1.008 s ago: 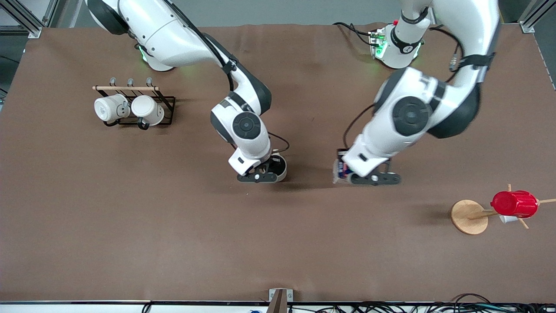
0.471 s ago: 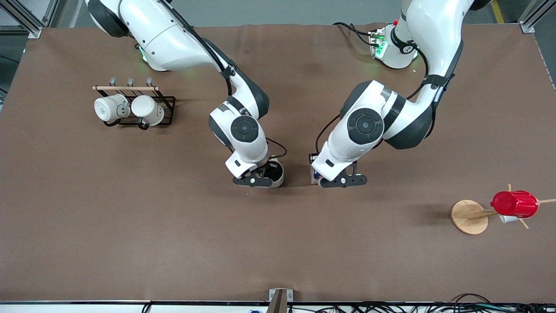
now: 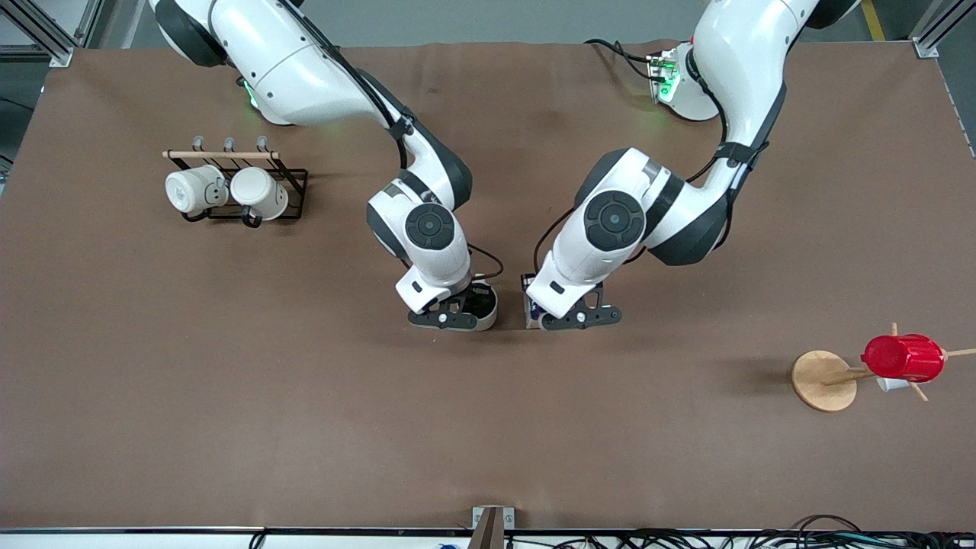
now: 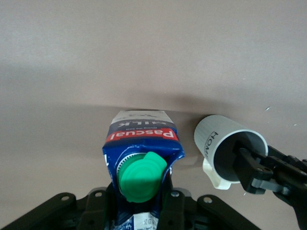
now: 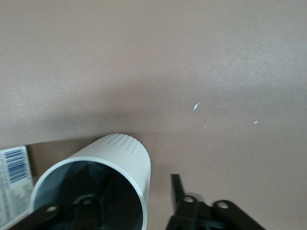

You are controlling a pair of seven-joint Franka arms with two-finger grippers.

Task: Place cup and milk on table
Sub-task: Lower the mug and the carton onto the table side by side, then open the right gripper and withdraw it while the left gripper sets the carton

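The cup (image 3: 483, 303), cream-white with a dark inside, stands upright on the brown table (image 3: 488, 427) near its middle. My right gripper (image 3: 456, 311) is over it and open: one finger is inside the cup (image 5: 127, 148) and the other finger (image 5: 175, 187) stands outside, clear of the wall. My left gripper (image 3: 555, 314) is shut on the milk (image 3: 527, 293), held upright and low, close beside the cup toward the left arm's end. In the left wrist view the fingers (image 4: 176, 211) clamp the blue carton (image 4: 141, 139) below its green cap (image 4: 141, 178); the cup (image 4: 218, 139) shows beside it.
A black wire rack (image 3: 293, 191) with two white mugs (image 3: 229, 191) stands toward the right arm's end. A wooden stand (image 3: 820, 381) carrying a red ribbed cup (image 3: 903, 357) is toward the left arm's end, nearer to the front camera.
My left arm has carried the milk toward the right arm's end, up beside the cup. My right gripper shifted slightly, then stayed at the cup.
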